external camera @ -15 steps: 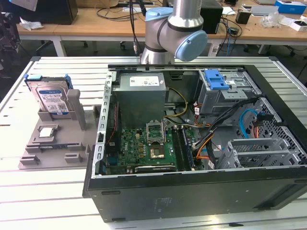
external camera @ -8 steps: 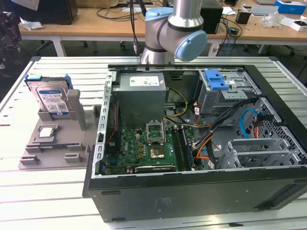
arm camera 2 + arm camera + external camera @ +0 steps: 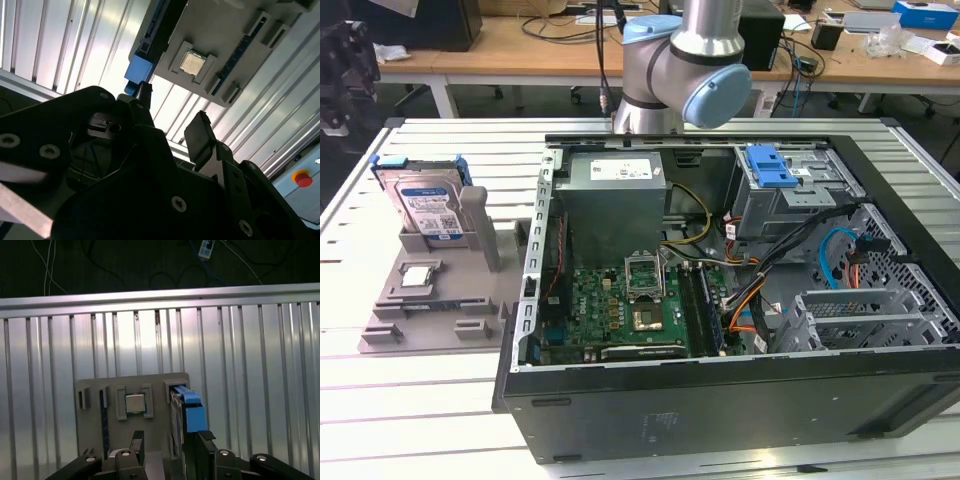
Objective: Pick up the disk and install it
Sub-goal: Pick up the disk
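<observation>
While the disk (image 3: 425, 205) stood on edge in the grey holder (image 3: 440, 300) on the bench (image 3: 380, 400), the tool (image 3: 170, 446) was held apart from it, spread wide and empty. Squaring with the blue side rails (image 3: 194, 412), clear of the chip (image 3: 134, 403), was judged needed for a sound grasp.
</observation>
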Controlling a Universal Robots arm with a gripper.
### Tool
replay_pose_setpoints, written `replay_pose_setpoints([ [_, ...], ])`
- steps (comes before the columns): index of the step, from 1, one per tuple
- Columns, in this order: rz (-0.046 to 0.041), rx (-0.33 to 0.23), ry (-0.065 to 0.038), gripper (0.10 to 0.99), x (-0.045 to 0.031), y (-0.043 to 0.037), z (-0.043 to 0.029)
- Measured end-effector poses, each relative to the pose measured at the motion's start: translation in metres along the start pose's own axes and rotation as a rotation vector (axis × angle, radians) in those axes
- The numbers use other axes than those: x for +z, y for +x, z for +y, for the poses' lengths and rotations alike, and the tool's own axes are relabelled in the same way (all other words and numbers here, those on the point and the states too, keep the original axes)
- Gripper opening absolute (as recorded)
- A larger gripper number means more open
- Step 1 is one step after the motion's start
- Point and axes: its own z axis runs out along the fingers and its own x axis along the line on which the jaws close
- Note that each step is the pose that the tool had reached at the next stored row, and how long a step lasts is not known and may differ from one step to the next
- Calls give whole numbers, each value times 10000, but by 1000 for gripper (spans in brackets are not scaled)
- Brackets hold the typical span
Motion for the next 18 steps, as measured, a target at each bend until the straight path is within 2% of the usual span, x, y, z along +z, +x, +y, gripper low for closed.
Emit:
replay_pose_setpoints([
  [4, 12, -17, -5, 541, 74, -51, -37],
  [5, 12, -20, -4, 541, 114, -66, -50],
  [9, 15, -72, -7, 541, 221, -99, -72],
  [13, 19, -154, -10, 541, 297, -133, -81],
  [18, 24, -347, -13, 541, 416, -235, -80],
])
